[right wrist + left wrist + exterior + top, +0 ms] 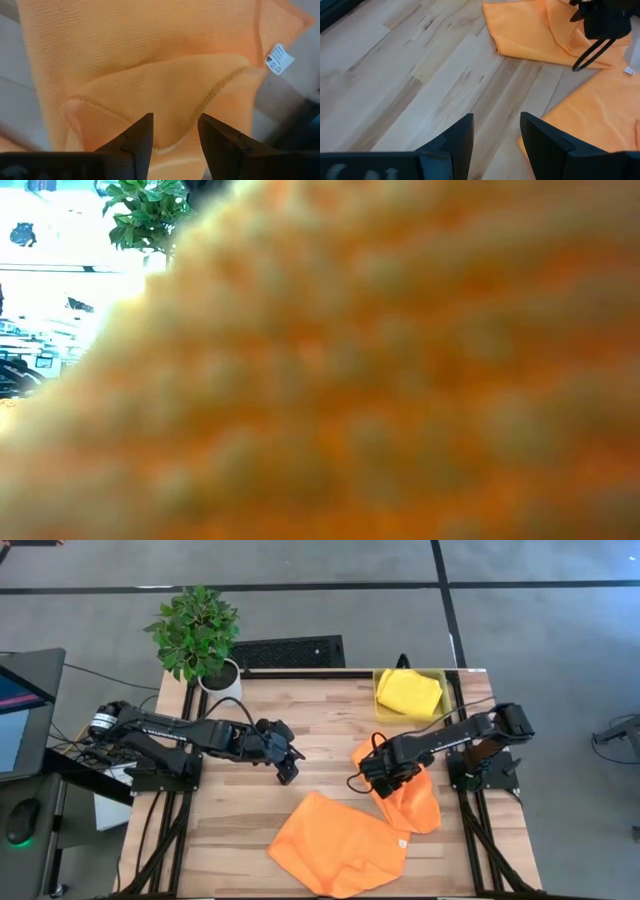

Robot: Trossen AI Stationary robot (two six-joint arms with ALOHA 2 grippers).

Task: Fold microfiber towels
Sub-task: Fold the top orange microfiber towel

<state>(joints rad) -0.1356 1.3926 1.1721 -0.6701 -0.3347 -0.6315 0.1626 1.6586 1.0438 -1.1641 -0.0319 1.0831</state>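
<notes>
Two orange microfiber towels lie on the wooden table. One (335,845) is spread flat near the front edge. The other (415,802) lies rumpled at the right with a corner folded over (165,95). My right gripper (383,780) (175,122) points down over that folded corner, open, its fingers on either side of the fold. My left gripper (288,768) (496,120) hangs open over bare wood left of centre. A yellow towel (408,692) rests bunched in the yellow bin (445,680). In the low view, orange cloth (380,380) fills nearly the whole picture.
A potted plant (200,635) stands at the table's far left corner. A dark keyboard-like bar (290,650) lies beyond the far edge. Bare wood (230,830) spreads across the left and centre. A white label (278,57) shows at a towel edge.
</notes>
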